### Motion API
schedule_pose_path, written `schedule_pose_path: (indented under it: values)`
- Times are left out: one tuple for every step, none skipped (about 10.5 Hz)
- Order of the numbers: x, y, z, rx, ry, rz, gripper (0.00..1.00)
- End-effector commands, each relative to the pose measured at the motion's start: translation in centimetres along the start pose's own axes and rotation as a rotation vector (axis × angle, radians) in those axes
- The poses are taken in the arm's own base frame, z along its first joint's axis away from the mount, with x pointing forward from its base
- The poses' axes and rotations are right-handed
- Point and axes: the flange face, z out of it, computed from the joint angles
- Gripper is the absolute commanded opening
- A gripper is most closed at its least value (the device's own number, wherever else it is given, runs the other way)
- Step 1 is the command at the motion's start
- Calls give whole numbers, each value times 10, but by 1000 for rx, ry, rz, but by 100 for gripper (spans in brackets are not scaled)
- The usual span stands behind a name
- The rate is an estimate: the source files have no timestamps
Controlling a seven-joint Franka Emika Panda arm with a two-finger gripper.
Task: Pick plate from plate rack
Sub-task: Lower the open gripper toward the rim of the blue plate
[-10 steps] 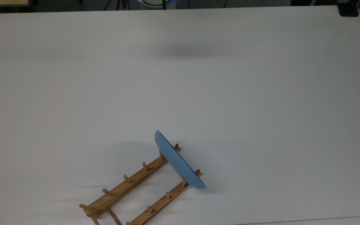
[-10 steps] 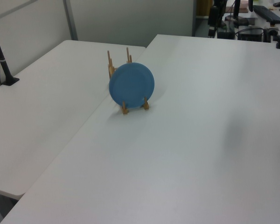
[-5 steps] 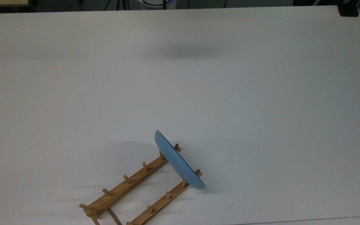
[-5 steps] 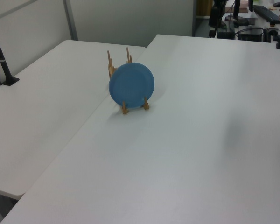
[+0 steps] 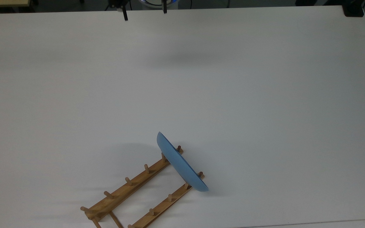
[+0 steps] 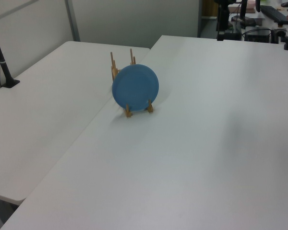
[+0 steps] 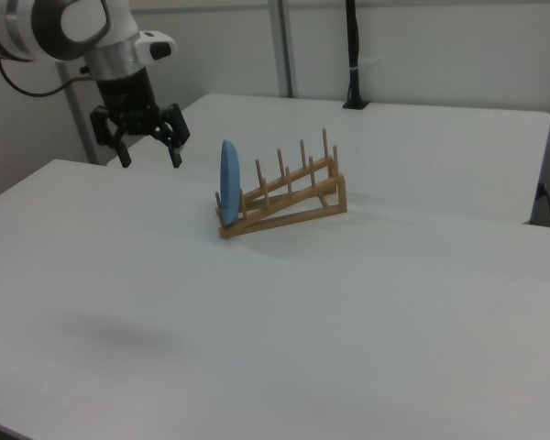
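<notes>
Two dark fingertips have come into the top edge of the top view since half a second ago, while the plate and rack sit exactly as they did. The gripper [image 7: 147, 142] hangs from the arm [image 7: 64, 26] above the far part of the table [image 5: 265, 95], fingers pointing down and spread wide with nothing between them; the top view shows the same gap [image 5: 144, 11] between the two tips.

The plate [image 7: 229, 181] lies to the right of the gripper in the right view, lower and well apart from it; in the top view it sits far toward the bottom edge, across most of the table from the fingertips. It stands on edge in the last slot at one end of the rack [image 7: 289, 197], its lower rim held between the end pegs, its face turned away from the rest of the rack. In the top view the upper rim of the plate [image 5: 181, 164] runs as a slanted line from upper left to lower right, square across the rack's [image 5: 128, 190] two rails.

That slanted rim is what the approach likely turns on: the fingers would need to straddle the thin top edge, so their opening should line up across the plate's thickness, along the direction of the rails. The left view shows the plate [image 6: 135, 88] as a full disc, upright and free on its top and sides.
</notes>
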Motion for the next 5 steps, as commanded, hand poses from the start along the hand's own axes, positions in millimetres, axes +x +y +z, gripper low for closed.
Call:
schedule_pose_path:
  values:
    - [23,23,1,-5,116,-43,100]
    - [37,28,4,-14,171,-31,100]
    - [53,30,9,-25,245,8,100]
    - [68,29,16,-34,327,79,100]
    - [85,24,29,-32,382,126,100]
